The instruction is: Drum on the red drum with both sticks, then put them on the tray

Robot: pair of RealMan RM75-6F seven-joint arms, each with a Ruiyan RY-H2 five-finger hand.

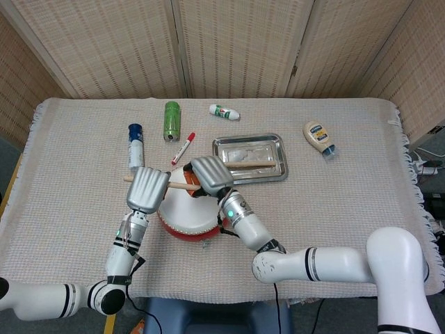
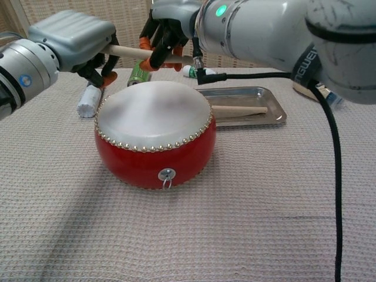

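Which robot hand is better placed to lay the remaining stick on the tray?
The right hand, probably. Both hands hold the stick above the drum, but the right lies nearer the tray, where one stick already rests. The left hand is at the drum's left side.

Lying apart on the beige woven-cloth table (image 1: 334, 209): blue-capped white tube (image 1: 135, 145), green can (image 1: 172, 120), red-capped marker (image 1: 183, 147), small white green-labelled bottle (image 1: 224, 111), upturned mayonnaise bottle (image 1: 318, 138). Behind, wicker screen panels (image 1: 236, 45).
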